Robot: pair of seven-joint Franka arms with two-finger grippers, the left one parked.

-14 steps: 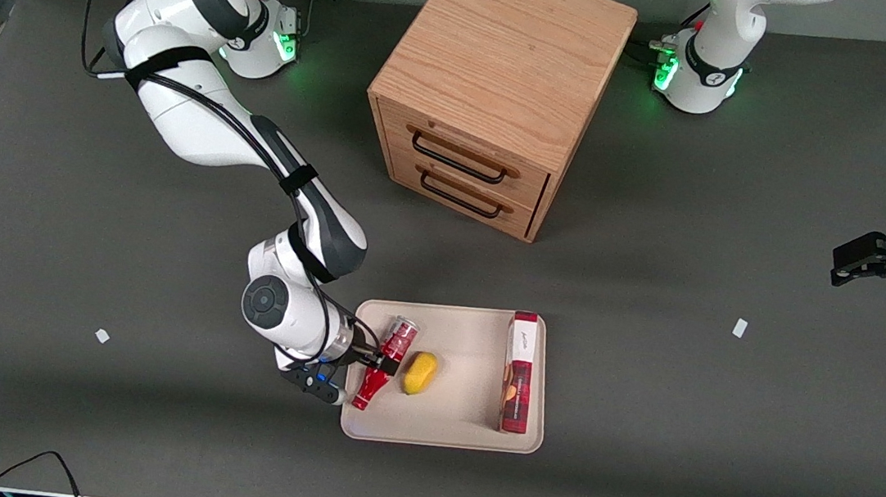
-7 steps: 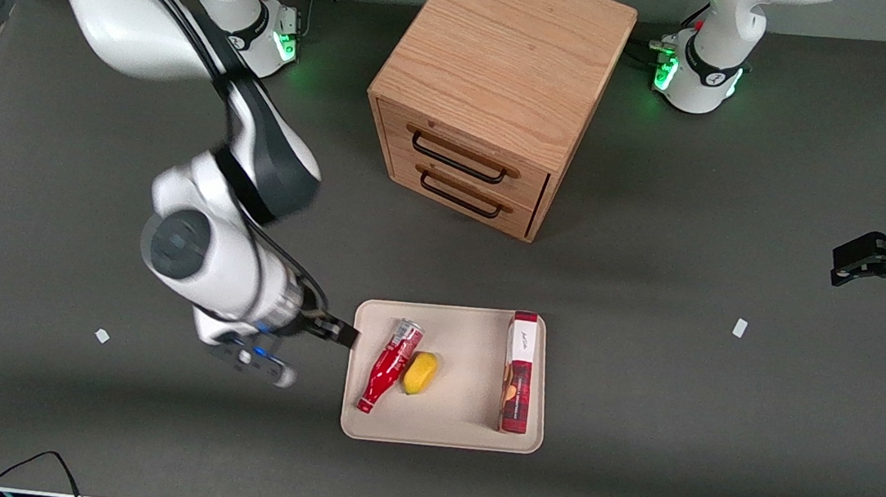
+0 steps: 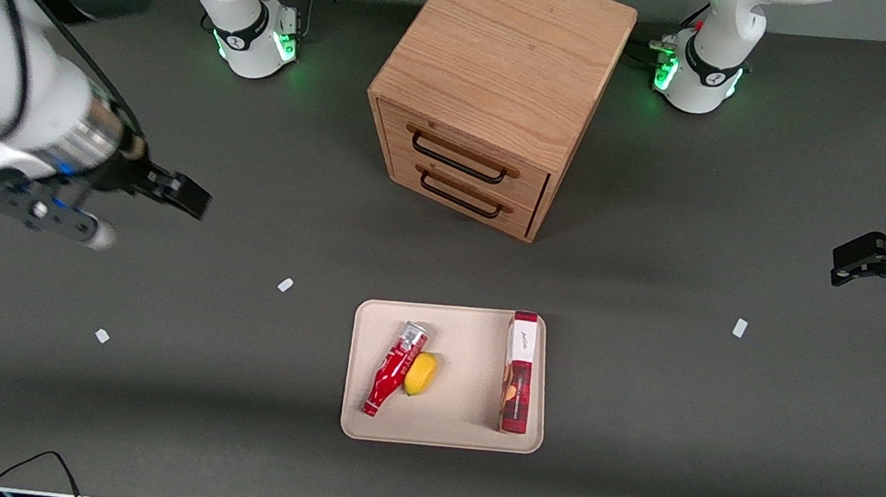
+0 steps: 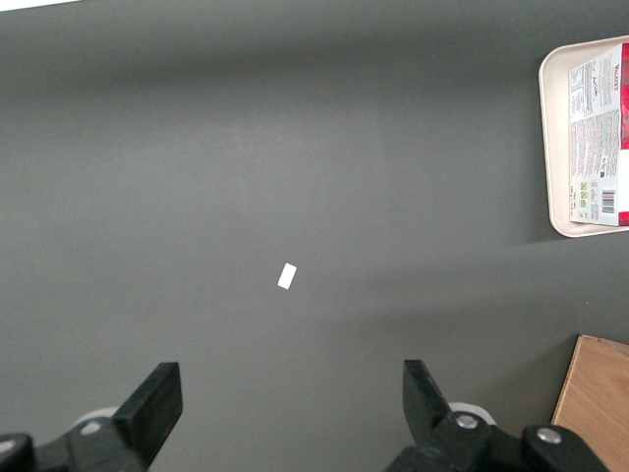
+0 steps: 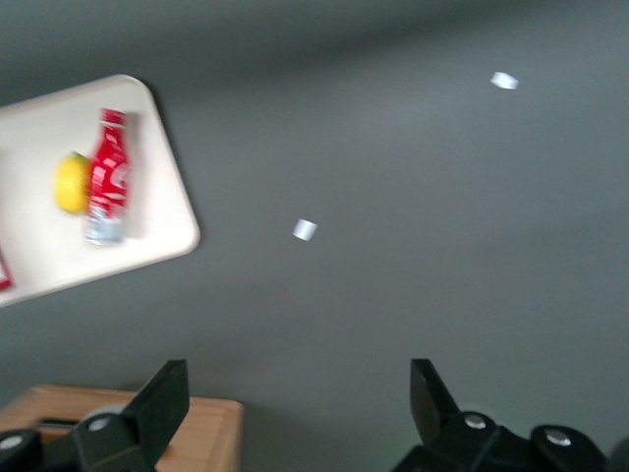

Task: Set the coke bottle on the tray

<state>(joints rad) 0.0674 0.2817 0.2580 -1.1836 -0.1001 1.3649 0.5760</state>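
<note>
The coke bottle [image 3: 392, 368] is small and red with white lettering. It lies on its side on the beige tray [image 3: 439, 437], touching a yellow lemon [image 3: 420, 374], cap end nearer the front camera. The right wrist view also shows the bottle [image 5: 108, 175] lying on the tray [image 5: 167, 197]. My gripper [image 3: 189, 197] hangs well above the table toward the working arm's end, far from the tray. It is open and holds nothing [image 5: 300, 393].
A red-and-white box [image 3: 519, 372] lies on the tray at its parked-arm end. The wooden two-drawer cabinet [image 3: 493, 89] stands farther from the front camera than the tray. Small white scraps [image 3: 285, 285] dot the dark tabletop.
My gripper let go of the coke bottle, then rose and drew away toward the working arm's end. The bottle stays lying on the tray beside the lemon.
</note>
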